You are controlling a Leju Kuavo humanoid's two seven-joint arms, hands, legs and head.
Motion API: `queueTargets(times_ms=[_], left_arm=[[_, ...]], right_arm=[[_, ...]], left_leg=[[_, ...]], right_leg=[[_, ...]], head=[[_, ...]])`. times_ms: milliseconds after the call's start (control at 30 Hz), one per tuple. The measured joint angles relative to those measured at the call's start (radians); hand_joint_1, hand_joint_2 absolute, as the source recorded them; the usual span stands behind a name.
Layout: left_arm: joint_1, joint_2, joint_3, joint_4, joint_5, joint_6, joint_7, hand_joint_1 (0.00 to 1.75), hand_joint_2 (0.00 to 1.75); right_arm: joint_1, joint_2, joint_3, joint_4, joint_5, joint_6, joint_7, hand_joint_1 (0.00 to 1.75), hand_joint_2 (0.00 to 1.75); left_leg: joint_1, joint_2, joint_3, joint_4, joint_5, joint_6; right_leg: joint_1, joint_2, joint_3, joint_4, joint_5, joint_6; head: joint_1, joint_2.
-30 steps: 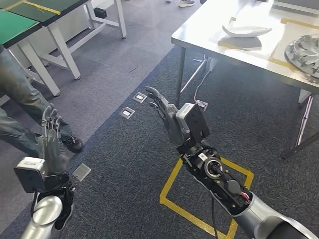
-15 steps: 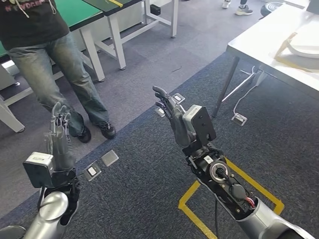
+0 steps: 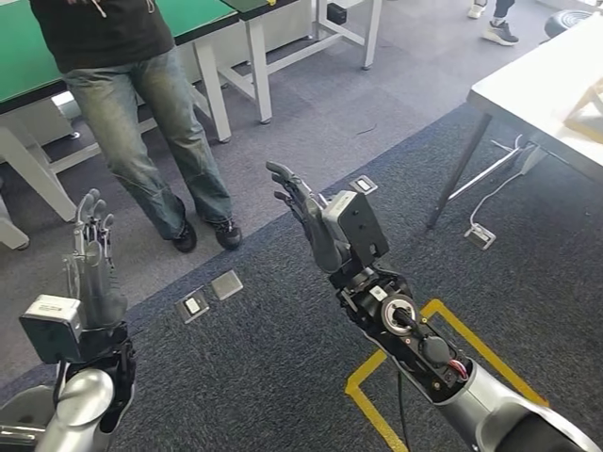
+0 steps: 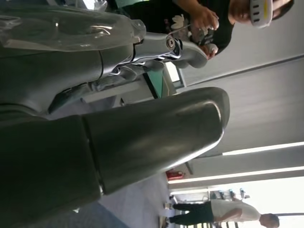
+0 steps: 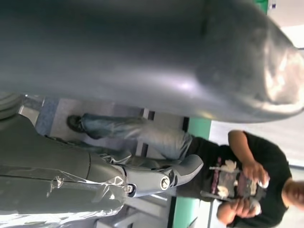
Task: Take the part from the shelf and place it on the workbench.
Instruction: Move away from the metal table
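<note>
in the head view i see my left hand [image 3: 90,268] raised at lower left with fingers upright, apart and empty, my right hand [image 3: 307,212] at centre reaching forward, fingers spread and empty, a person [image 3: 153,122] standing at upper left by a green table [image 3: 28,66], and a white workbench [image 3: 529,89] corner at upper right. i can't spot the part. both wrist views are close on grey fingers [image 4: 150,133] [image 5: 154,178] extended, with the person beyond.

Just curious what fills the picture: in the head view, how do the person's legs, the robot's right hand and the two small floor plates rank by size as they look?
1. Person's legs, largest.
2. Right hand; nearer the camera, so it looks bigger than it is.
3. Floor plates, smallest; the two look alike.
</note>
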Motion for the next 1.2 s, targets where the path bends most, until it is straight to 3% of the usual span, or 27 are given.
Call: queueTargets(times_ms=[33, 100, 167, 233, 300, 333, 367, 433, 500, 567, 633, 700, 767, 833, 867, 900, 933, 1000, 1067, 1133, 1200], left_arm=[[-0.001, -0.001, 0.0, -0.002, -0.001, 0.0, 0.0, 0.0, 0.0], [-0.001, -0.002, 0.0, -0.004, -0.002, 0.0, 0.001, 0.0, 0.0], [-0.001, -0.003, 0.0, -0.006, -0.002, 0.0, 0.0, 0.0, 0.0], [-0.002, -0.006, 0.0, -0.008, -0.003, 0.0, -0.001, 0.0, 0.0], [-0.001, -0.009, 0.0, -0.009, -0.004, -0.001, -0.001, 0.0, 0.0], [0.001, -0.01, 0.0, -0.009, -0.004, -0.002, -0.001, 0.0, 0.0], [0.003, -0.011, 0.0, -0.009, -0.004, -0.003, -0.002, 0.0, 0.0], [0.003, -0.016, 0.0, -0.008, -0.005, -0.01, -0.007, 0.0, 0.0], [-0.002, -0.026, 0.0, -0.005, -0.006, -0.014, -0.016, 0.0, 0.0], [-0.01, -0.038, 0.0, 0.001, -0.007, -0.014, -0.026, 0.0, 0.0], [-0.014, -0.047, 0.0, 0.007, -0.006, -0.014, -0.038, 0.0, 0.0], [-0.022, -0.052, 0.0, 0.015, 0.002, -0.016, -0.051, 0.0, 0.0], [-0.033, -0.059, 0.0, 0.027, 0.012, -0.026, -0.065, 0.0, 0.0], [-0.038, -0.066, 0.0, 0.044, 0.021, -0.039, -0.077, 0.0, 0.0], [-0.04, -0.069, 0.0, 0.053, 0.025, -0.044, -0.083, 0.0, 0.0], [-0.043, -0.072, 0.0, 0.062, 0.029, -0.05, -0.089, 0.0, 0.0], [-0.049, -0.076, -0.001, 0.071, 0.033, -0.055, -0.096, 0.0, 0.0], [-0.066, -0.086, -0.005, 0.087, 0.039, -0.064, -0.107, 0.0, 0.0], [-0.08, -0.098, -0.01, 0.103, 0.045, -0.068, -0.118, 0.0, 0.0], [-0.089, -0.111, -0.015, 0.121, 0.053, -0.07, -0.131, 0.0, 0.0], [-0.101, -0.126, -0.02, 0.14, 0.059, -0.071, -0.143, 0.0, 0.0]], right_arm=[[0.0, 0.0, -0.001, -0.002, 0.0, 0.0, 0.001, 0.0, 0.0], [0.0, 0.0, -0.003, -0.005, -0.002, 0.001, 0.003, 0.0, 0.0], [0.001, -0.001, -0.004, -0.007, -0.004, 0.0, 0.005, 0.0, 0.0], [0.002, -0.002, -0.006, -0.011, -0.007, -0.001, 0.008, 0.0, 0.0], [0.007, -0.004, -0.006, -0.013, -0.011, -0.002, 0.011, 0.0, 0.0], [0.011, -0.005, -0.006, -0.013, -0.013, -0.004, 0.013, 0.0, 0.0], [0.014, -0.005, -0.006, -0.013, -0.014, -0.008, 0.014, 0.0, 0.0], [0.02, -0.008, -0.009, -0.017, -0.014, -0.019, 0.016, 0.0, 0.0], [0.028, -0.015, -0.017, -0.026, -0.017, -0.027, 0.017, 0.0, 0.0], [0.035, -0.024, -0.027, -0.035, -0.025, -0.029, 0.018, 0.0, 0.0], [0.038, -0.029, -0.034, -0.039, -0.035, -0.028, 0.018, 0.0, 0.0], [0.039, -0.032, -0.04, -0.044, -0.04, -0.031, 0.018, 0.0, 0.0], [0.044, -0.037, -0.046, -0.051, -0.041, -0.041, 0.023, 0.0, 0.0], [0.054, -0.045, -0.051, -0.059, -0.041, -0.056, 0.031, 0.0, 0.0], [0.06, -0.048, -0.053, -0.063, -0.04, -0.064, 0.036, 0.0, 0.0], [0.066, -0.052, -0.056, -0.069, -0.039, -0.073, 0.04, 0.0, 0.0], [0.072, -0.055, -0.058, -0.076, -0.038, -0.082, 0.044, 0.0, 0.0], [0.081, -0.063, -0.064, -0.091, -0.035, -0.097, 0.05, 0.0, 0.0], [0.089, -0.071, -0.072, -0.105, -0.034, -0.105, 0.052, 0.0, 0.0], [0.097, -0.078, -0.08, -0.117, -0.033, -0.11, 0.053, 0.0, 0.0], [0.107, -0.086, -0.091, -0.129, -0.03, -0.112, 0.053, 0.0, 0.0]], left_leg=[[-0.003, 0.009, 0.016, -0.029, 0.005, 0.005], [-0.01, -0.008, 0.017, -0.035, 0.002, 0.019], [-0.009, -0.028, 0.021, -0.038, 0.002, 0.033], [-0.006, -0.047, 0.025, -0.042, 0.003, 0.045], [-0.009, -0.069, 0.026, -0.041, 0.002, 0.051], [-0.011, -0.082, 0.026, -0.041, 0.001, 0.052], [-0.013, -0.096, 0.027, -0.041, 0.001, 0.053], [-0.015, -0.125, 0.03, -0.039, 0.001, 0.052], [-0.015, -0.152, 0.03, -0.037, 0.001, 0.049], [-0.01, -0.174, 0.021, -0.036, 0.005, 0.04], [-0.007, -0.19, 0.014, -0.038, 0.01, 0.027], [-0.013, -0.155, -0.003, -0.005, -0.012, 0.018], [-0.015, -0.092, -0.06, 0.112, -0.07, 0.01], [-0.008, -0.066, -0.126, 0.239, -0.115, 0.003], [-0.005, -0.061, -0.138, 0.258, -0.112, 0.0], [-0.002, -0.056, -0.127, 0.234, -0.092, -0.002], [0.001, -0.047, -0.096, 0.172, -0.059, -0.004], [0.0, -0.007, -0.018, 0.024, -0.005, 0.0], [-0.006, 0.012, 0.014, -0.039, 0.006, 0.011], [-0.01, -0.011, 0.016, -0.039, 0.005, 0.025], [-0.008, -0.032, 0.021, -0.044, 0.006, 0.039]], right_leg=[[0.003, -0.008, 0.002, 0.001, -0.003, 0.006], [0.002, -0.025, 0.008, 0.0, -0.009, 0.018], [-0.005, -0.005, 0.004, 0.019, -0.029, 0.029], [-0.01, 0.049, -0.04, 0.115, -0.084, 0.033], [-0.008, 0.079, -0.112, 0.263, -0.144, 0.033], [-0.006, 0.083, -0.14, 0.312, -0.153, 0.032], [-0.005, 0.085, -0.149, 0.321, -0.141, 0.029], [-0.005, 0.1, -0.115, 0.223, -0.067, 0.02], [-0.006, 0.146, -0.061, 0.088, -0.006, 0.01], [-0.004, 0.171, -0.029, 0.027, 0.001, 0.004], [-0.006, 0.152, -0.015, 0.009, 0.001, 0.0], [-0.011, 0.129, -0.006, -0.006, 0.01, -0.008], [-0.009, 0.102, -0.002, -0.014, 0.015, -0.012], [-0.006, 0.074, -0.003, -0.014, 0.014, -0.013], [-0.006, 0.06, -0.003, -0.014, 0.013, -0.013], [-0.006, 0.046, -0.003, -0.014, 0.011, -0.011], [-0.007, 0.034, -0.002, -0.013, 0.009, -0.009], [-0.004, 0.013, 0.0, -0.01, 0.002, 0.0], [0.002, -0.003, 0.003, -0.008, -0.005, 0.012], [0.0, -0.016, 0.01, -0.009, -0.011, 0.024], [-0.007, 0.013, 0.002, 0.019, -0.037, 0.035]], head=[[0.003, 0.0], [0.01, 0.0], [0.014, 0.0], [0.024, 0.0], [0.036, 0.0], [0.04, 0.0], [0.043, 0.0], [0.048, 0.0], [0.05, 0.0], [0.054, 0.0], [0.058, 0.0], [0.05, 0.0], [0.034, 0.0], [0.023, 0.0], [0.018, 0.0], [0.013, 0.0], [0.008, 0.0], [0.001, 0.0], [0.004, 0.0], [0.01, 0.0], [0.015, 0.0]])
